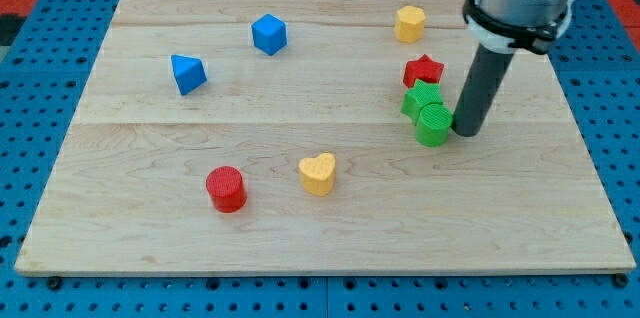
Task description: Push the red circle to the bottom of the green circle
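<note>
The red circle (227, 189) stands at the board's lower left of centre. The green circle (433, 124) stands right of centre, touching a green star (421, 100) just above it. My tip (466, 132) rests on the board right beside the green circle, on its right side, touching or nearly touching it. The tip is far to the right of the red circle.
A red star (424, 69) sits above the green star. A yellow heart (318, 173) lies right of the red circle. A yellow hexagon (409, 23), a blue cube (269, 34) and a blue triangle (188, 73) lie toward the top. The wooden board (150, 238) ends near the bottom.
</note>
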